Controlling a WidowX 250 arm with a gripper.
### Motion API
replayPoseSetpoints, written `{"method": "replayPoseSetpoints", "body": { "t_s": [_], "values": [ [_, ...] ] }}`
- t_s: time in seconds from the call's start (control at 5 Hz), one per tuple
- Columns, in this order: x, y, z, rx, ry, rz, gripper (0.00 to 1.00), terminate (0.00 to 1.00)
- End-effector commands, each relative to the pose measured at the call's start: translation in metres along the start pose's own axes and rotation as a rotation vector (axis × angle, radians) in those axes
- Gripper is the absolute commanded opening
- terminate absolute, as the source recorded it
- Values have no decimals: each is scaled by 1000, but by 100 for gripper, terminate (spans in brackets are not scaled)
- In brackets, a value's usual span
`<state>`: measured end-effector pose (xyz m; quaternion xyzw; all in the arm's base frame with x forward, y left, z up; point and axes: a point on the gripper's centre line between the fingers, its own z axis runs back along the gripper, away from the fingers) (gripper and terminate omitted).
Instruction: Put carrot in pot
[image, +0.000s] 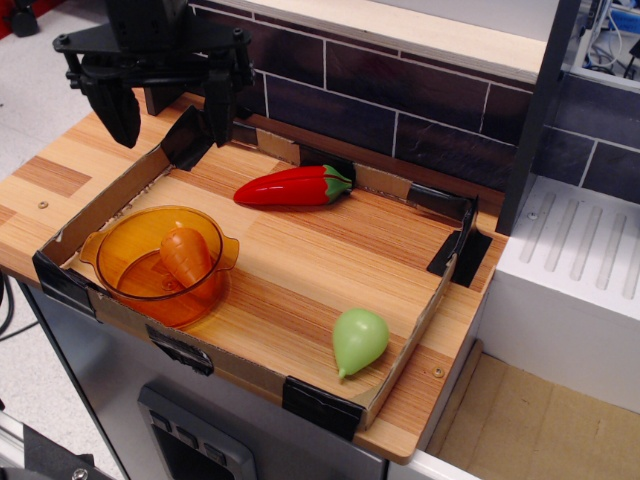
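The hand (168, 115) is matte black all over: a wide horizontal bar with small knobbed ends carries two thick, blunt fingers (118, 108) that taper to rounded tips. Above the bar sits a dark, blocky housing, cut off by the frame's top edge.

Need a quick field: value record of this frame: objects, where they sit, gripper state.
carrot: small stubby orange plastic toy carrot, inside the pot
pot: wide shallow amber transparent plastic pot, front-left corner of the tray
tray: low cardboard tray with black tape on a wooden counter
other items: long red chili pepper toy near the back wall; pale green pear-shaped toy near the front right edge
gripper: black gripper, fingers open, empty, above the tray's back-left corner
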<state>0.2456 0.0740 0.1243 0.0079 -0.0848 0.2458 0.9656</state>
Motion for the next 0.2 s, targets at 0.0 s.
{"method": "replayPoseSetpoints", "body": {
  "t_s": [0.0],
  "values": [
    [5,7,11,-7,-40,-4,100,100]
  ]
}}
